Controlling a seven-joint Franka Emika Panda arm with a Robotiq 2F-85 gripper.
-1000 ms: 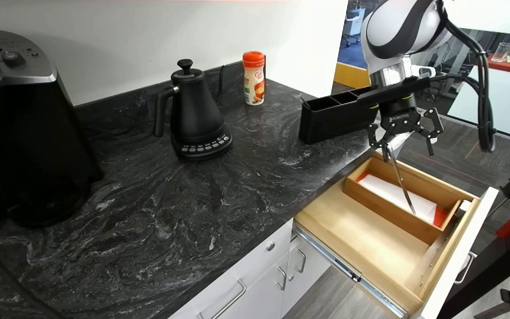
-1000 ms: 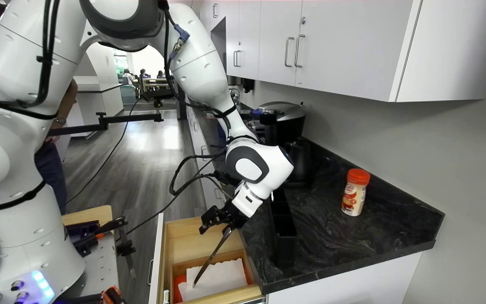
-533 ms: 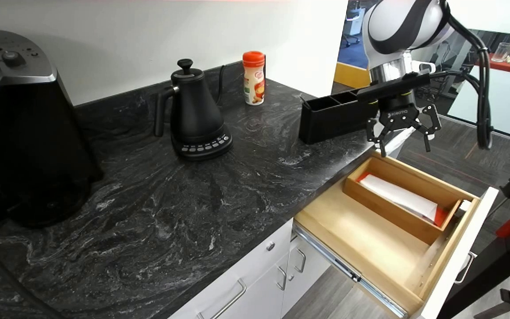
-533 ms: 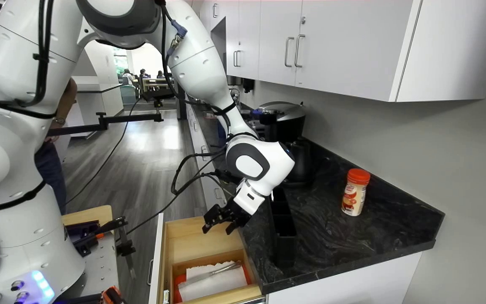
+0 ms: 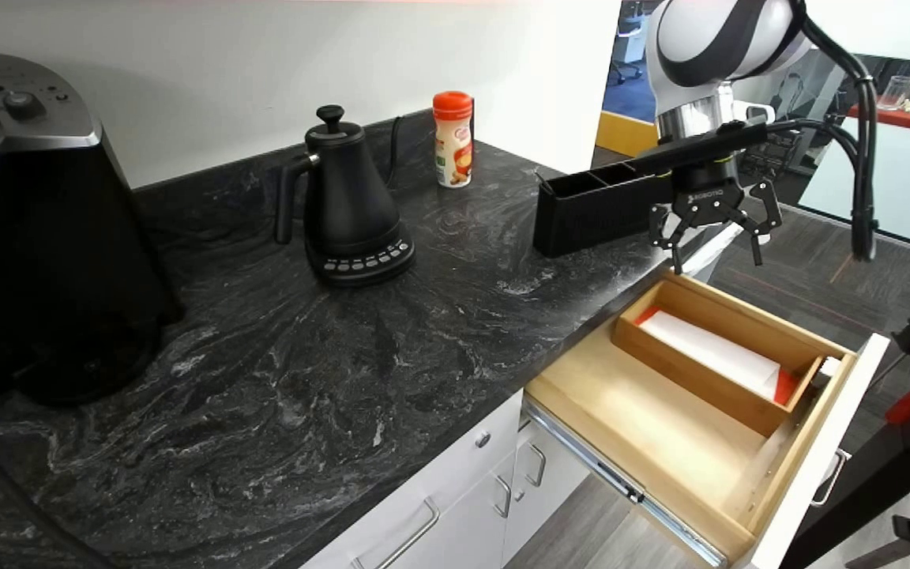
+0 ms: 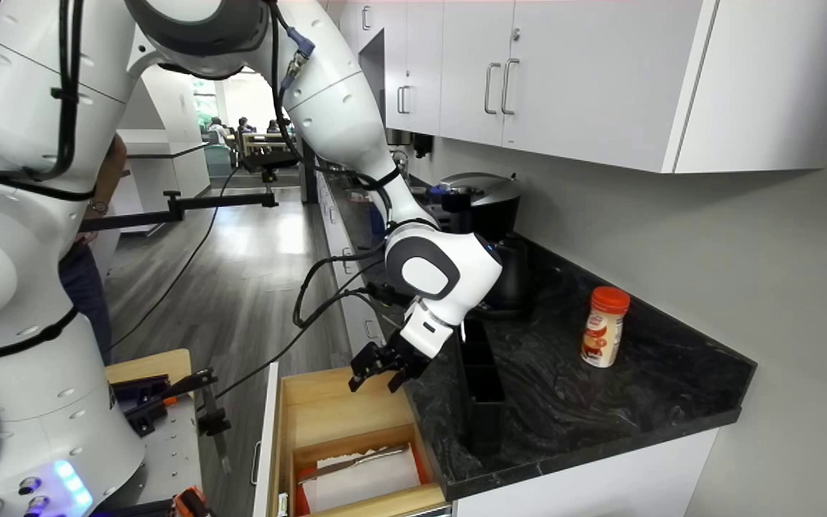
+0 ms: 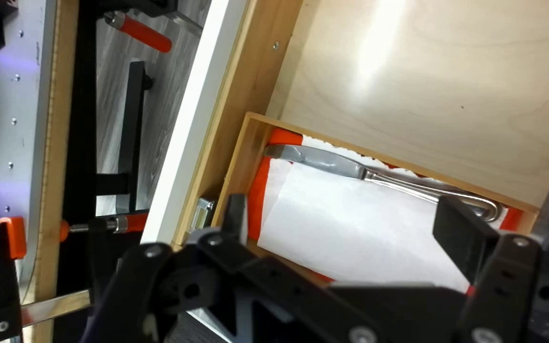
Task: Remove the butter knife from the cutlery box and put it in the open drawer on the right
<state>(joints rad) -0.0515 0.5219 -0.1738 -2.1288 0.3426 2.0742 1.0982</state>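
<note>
The butter knife lies flat in the wooden tray insert, along one long wall, partly over white paper. It also shows in an exterior view; the tray wall hides it in the opposite view. The open drawer holds this tray and shows in both exterior views. My gripper is open and empty above the tray, apart from the knife. It also shows in an exterior view and the wrist view, where one finger overlaps the handle end. The black cutlery box stands on the counter beside the gripper.
A black gooseneck kettle, a creamer bottle and a coffee machine stand on the dark counter. The counter edge runs along the drawer. The white drawer front bounds the far side.
One second ago the knife leaned against the open gripper, slanting down into the tray. The gripper has since risen slightly. The knife dropped flat and settled against the tray's wall.
</note>
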